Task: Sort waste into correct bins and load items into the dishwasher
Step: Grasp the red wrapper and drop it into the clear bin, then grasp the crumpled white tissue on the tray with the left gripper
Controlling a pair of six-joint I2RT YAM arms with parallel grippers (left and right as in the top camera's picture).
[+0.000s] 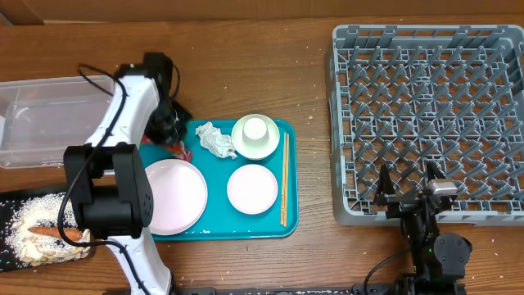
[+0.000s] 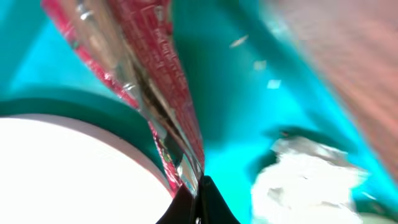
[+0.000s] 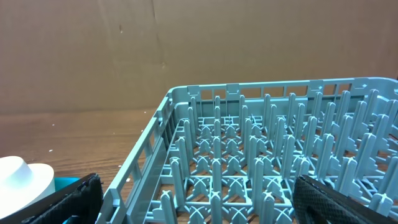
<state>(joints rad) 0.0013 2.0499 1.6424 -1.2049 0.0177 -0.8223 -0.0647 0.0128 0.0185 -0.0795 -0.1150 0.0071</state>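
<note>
Wooden table (image 1: 246, 65) bears tray (image 1: 246, 225), rack (image 1: 338, 123), clear bin (image 1: 41, 115).

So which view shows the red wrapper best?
The left wrist view: the red wrapper crosses part of the frame, pinched in the left pincer. Overhead shows only a red sliver beside the arm; the right wrist view misses it.

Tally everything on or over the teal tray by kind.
Plates: 2 (large plate, small plate)
Bowl: 1
Cup: 1
Chopsticks: 2
Crumpled paper: 1
Red wrapper: 1, pinched by left gripper
Total: 8
</note>
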